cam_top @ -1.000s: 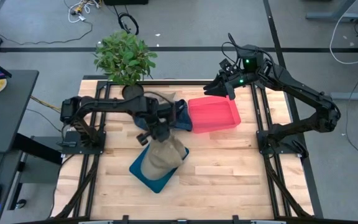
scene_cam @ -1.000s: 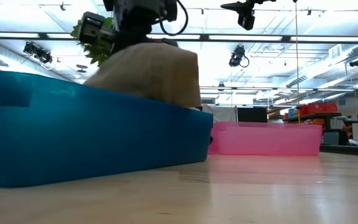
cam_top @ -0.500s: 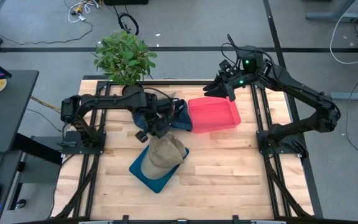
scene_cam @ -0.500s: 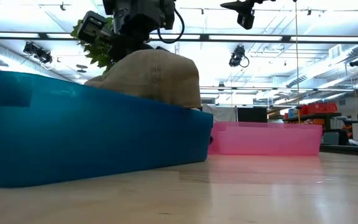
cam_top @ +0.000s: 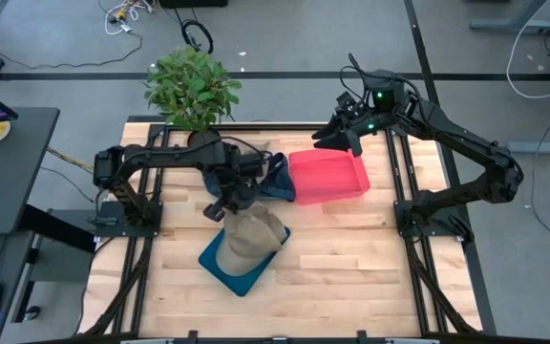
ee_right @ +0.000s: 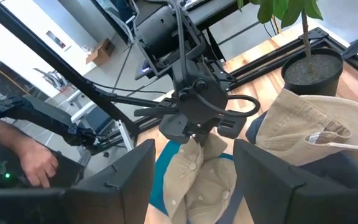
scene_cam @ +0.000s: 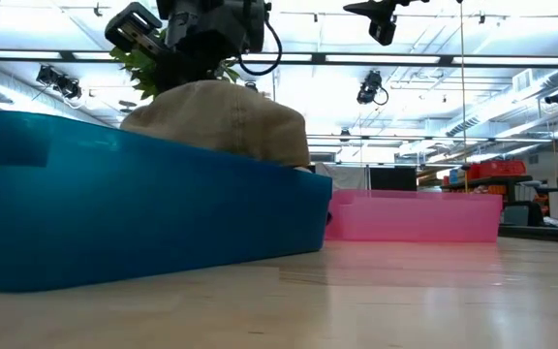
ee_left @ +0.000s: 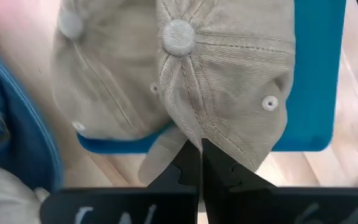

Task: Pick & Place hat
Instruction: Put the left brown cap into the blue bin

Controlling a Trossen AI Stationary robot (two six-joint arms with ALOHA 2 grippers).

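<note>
A robotics lab, by every sign: a wooden table (cam_top: 332, 258) on a bare concrete floor (cam_top: 285, 38) strewn with cables (cam_top: 127, 11). Behind it runs an open hall under ceiling light strips (scene_cam: 424, 58), with a desk (cam_top: 8, 172) alongside and a person's hand (ee_right: 33, 163) at a workstation.

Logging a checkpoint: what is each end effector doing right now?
Left end effector: closed, pinching the tan hat.
Right end effector: open, empty, above the pink bin.

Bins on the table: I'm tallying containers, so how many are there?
2. A blue bin near the table's middle, holding a tan hat, and a pink bin toward the right arm's side. Cloth beside the pink one may hide more.
</note>
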